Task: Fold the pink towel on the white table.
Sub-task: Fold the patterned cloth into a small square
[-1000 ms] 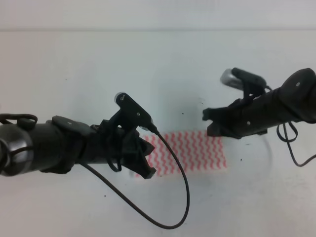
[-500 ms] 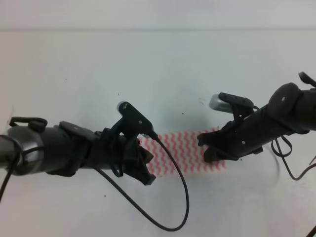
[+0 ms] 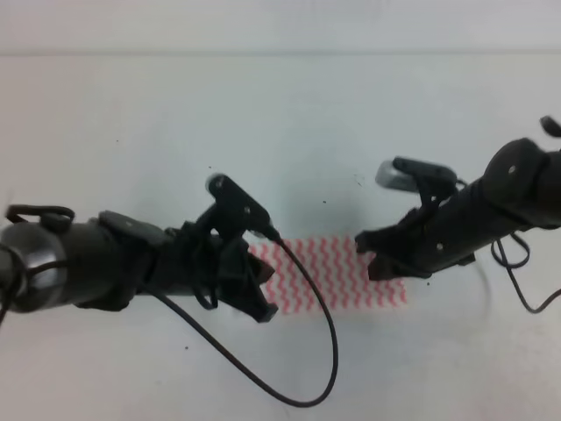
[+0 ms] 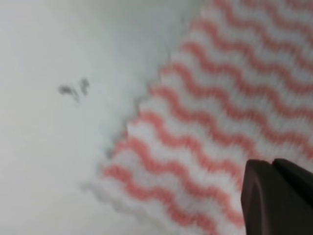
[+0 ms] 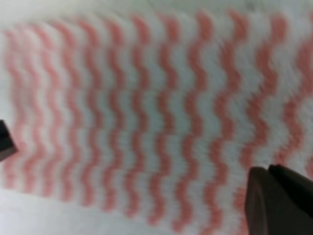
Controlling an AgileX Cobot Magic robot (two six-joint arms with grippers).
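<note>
No readable text, labels, brands, numbers or signs from my views; only wavy stripes on pink towel (image 3: 337, 274).

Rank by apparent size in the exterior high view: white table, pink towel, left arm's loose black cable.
1. white table, fills the view.
2. pink towel, partly hidden by both arms.
3. black cable, thin; its loop spans about as far as the towel, so this placing is unsure.

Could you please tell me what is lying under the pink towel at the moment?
The pink towel lies flat on the white table, which shows bare all around it. Both grippers overlap its ends, and whatever sits beneath the cloth itself is covered.
</note>
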